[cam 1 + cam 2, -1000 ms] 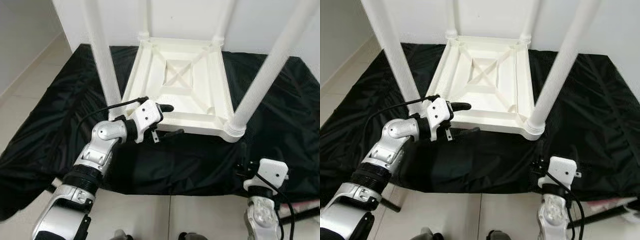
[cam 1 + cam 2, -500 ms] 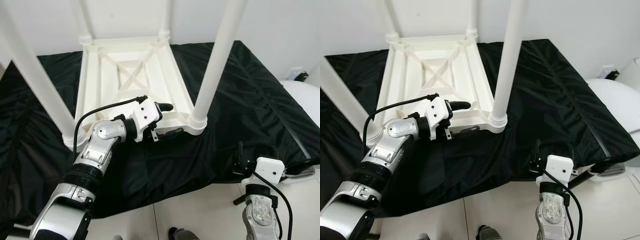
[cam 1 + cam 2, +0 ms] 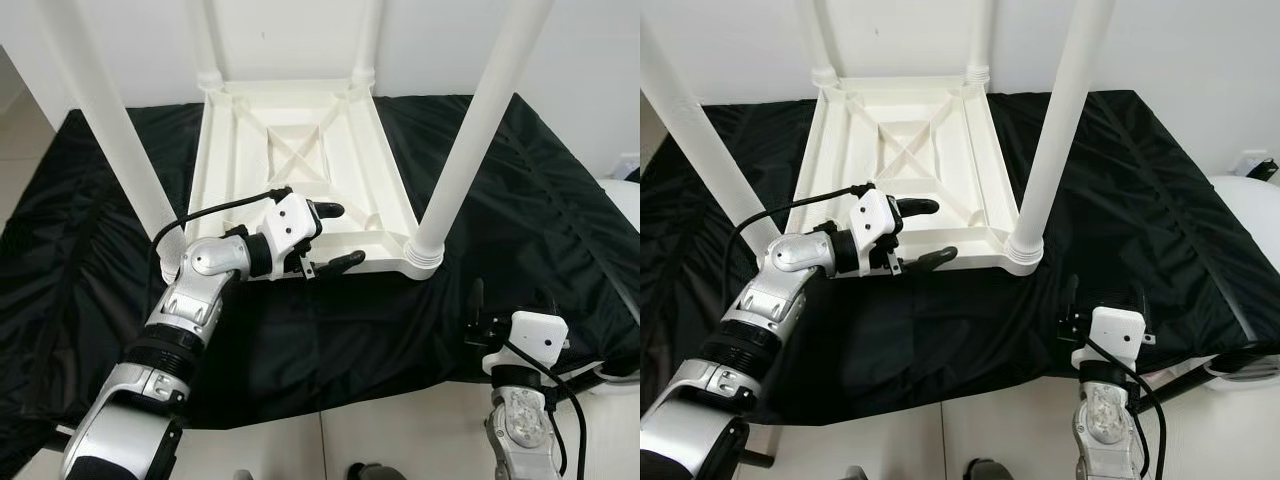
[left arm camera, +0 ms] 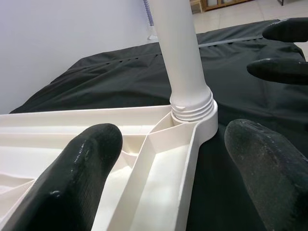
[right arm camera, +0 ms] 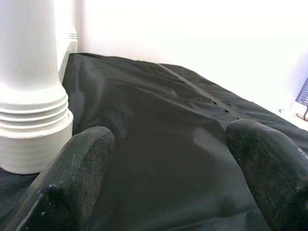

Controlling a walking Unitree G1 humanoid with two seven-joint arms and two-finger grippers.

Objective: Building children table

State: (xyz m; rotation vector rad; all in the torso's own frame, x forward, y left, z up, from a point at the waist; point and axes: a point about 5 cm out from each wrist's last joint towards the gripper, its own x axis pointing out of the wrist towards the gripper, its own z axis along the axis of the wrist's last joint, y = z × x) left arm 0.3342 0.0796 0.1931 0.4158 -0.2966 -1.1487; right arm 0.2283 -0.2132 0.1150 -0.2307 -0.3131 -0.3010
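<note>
children's table [image 3: 300, 160] — upturned on black cloth [image 3: 560, 220], legs up | left tool [image 3: 333, 237] released, straddling near rim, which runs 9–3 o'clock | right tool [image 3: 1102, 296] released, idle at 5 o'clock — left arm nearer.

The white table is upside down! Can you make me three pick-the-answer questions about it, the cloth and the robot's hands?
1. Where is the left hand?
A. at the table's near edge
B. on the floor
C. atop a leg

2. What colour is the cloth beneath it?
A. red
B. black
C. yellow

3. How are the right hand's fingers?
A. gripping a leg
B. apart, holding nothing
C. holding a screw

Answers: 1 A, its fingers straddle the near rim; 2 B, black cloth surrounds the table; 3 B, cloth shows between them in the right wrist view.
</note>
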